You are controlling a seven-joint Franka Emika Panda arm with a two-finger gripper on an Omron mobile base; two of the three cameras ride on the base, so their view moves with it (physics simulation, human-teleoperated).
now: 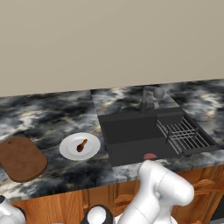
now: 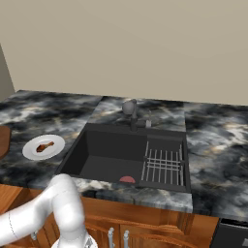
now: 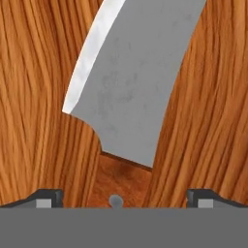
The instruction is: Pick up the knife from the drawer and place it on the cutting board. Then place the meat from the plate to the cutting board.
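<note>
In the hand view the knife [image 3: 131, 82] lies flat on the wooden floor of the drawer [image 3: 29, 97]. Its silver-grey blade runs up and away, and its reddish-brown handle sits low between my fingertips. My gripper [image 3: 124, 198] stands open just above the handle, one tip on each side, holding nothing. On the counter, the dark cutting board [image 1: 21, 157] lies at the far left, and its edge shows again [image 2: 3, 140] in the right base view. Beside it is the white plate [image 1: 70, 151] [image 2: 54, 140] with the meat [image 1: 82, 145] [image 2: 45, 146] on it.
A black sink [image 1: 131, 131] with a faucet [image 1: 148, 97] and a wire rack [image 1: 186, 135] lies right of the plate. A pink-red lump [image 1: 150, 156] sits at the sink's front edge. Wooden cabinet doors [image 2: 145, 227] run below the marble counter [image 1: 43, 118].
</note>
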